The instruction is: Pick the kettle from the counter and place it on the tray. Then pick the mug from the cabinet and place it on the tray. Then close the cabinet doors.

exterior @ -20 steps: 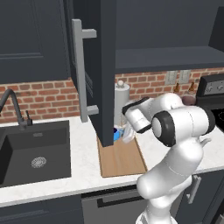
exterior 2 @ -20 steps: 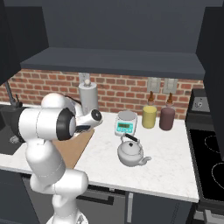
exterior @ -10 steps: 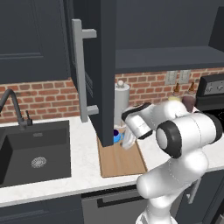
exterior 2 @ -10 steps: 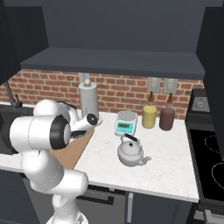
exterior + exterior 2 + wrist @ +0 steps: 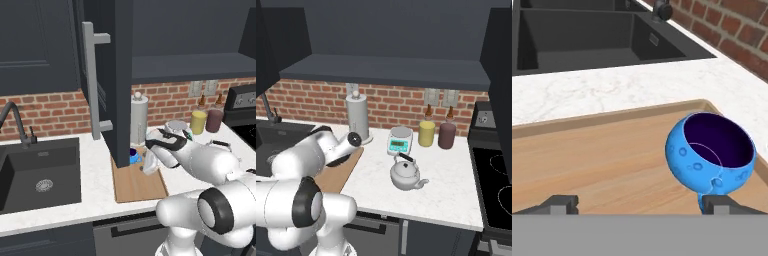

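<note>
The small blue mug [image 5: 712,152] rests on the light-brown wooden tray [image 5: 587,160], upright so its dark inside faces up. My gripper [image 5: 640,205] is open just short of it, the mug close ahead of the right fingertip [image 5: 719,202] and nothing between the fingers. From the left base view the mug [image 5: 134,156] sits at the tray's [image 5: 137,186] back end, beside my hand and below the open cabinet door [image 5: 117,75]. The silver-grey kettle [image 5: 405,175] stands on the white counter [image 5: 451,185], to the right of the tray [image 5: 338,175].
A dark sink [image 5: 35,180] with a faucet [image 5: 15,120] lies left of the tray. A paper-towel cylinder [image 5: 357,120], a small scale [image 5: 399,140], and yellow [image 5: 426,133] and maroon [image 5: 446,135] canisters stand along the brick wall. A black stove [image 5: 496,185] is at the right.
The jaws have spread from shut to wide open, letting go of the mug on the tray. The arm has swung slightly and sunk lower over the tray.
</note>
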